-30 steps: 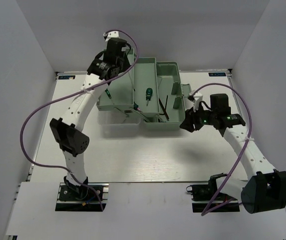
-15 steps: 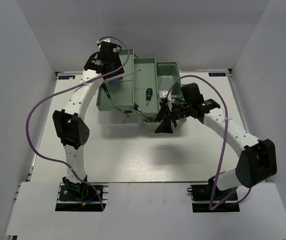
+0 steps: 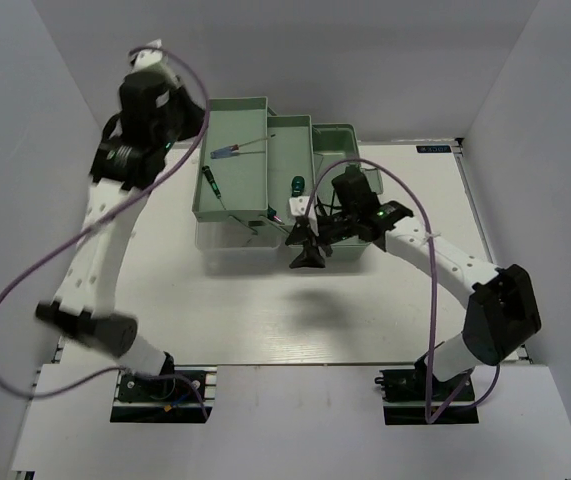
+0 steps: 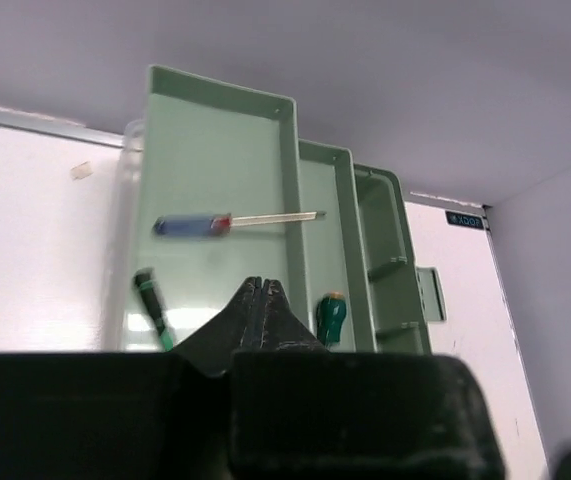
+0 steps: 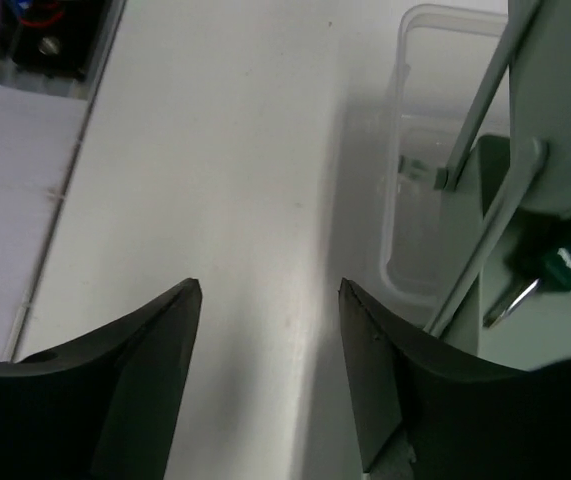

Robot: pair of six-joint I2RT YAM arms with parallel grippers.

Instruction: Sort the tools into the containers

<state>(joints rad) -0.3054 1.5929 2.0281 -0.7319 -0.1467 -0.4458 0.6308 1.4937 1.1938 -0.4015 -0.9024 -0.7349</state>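
Observation:
The pale green toolbox stands open with its left tray (image 3: pixel 235 108), middle tray (image 3: pixel 290 126) and base (image 3: pixel 337 134) spread out. A blue-handled screwdriver (image 3: pixel 227 153) and a thin black-and-green one (image 3: pixel 210 181) lie in the left tray; both show in the left wrist view, the blue one (image 4: pixel 193 224) and the thin one (image 4: pixel 150 300). A stubby green screwdriver (image 3: pixel 296 184) lies in the middle tray (image 4: pixel 322 180). My left gripper (image 4: pixel 262 284) is shut and empty, high above the trays (image 3: pixel 163 118). My right gripper (image 3: pixel 307 250) is open and empty over the table in front of the box (image 5: pixel 269 288). No hex keys show.
The clear part of the toolbox lies under the left tray, just right of my right fingers in the wrist view (image 5: pixel 415 150). A second green handle (image 5: pixel 555 262) shows under the tray links. Grey walls close in on three sides.
My left arm has lifted up and back to the left, away from the left tray. My right gripper has moved left along the front of the toolbox, still open.

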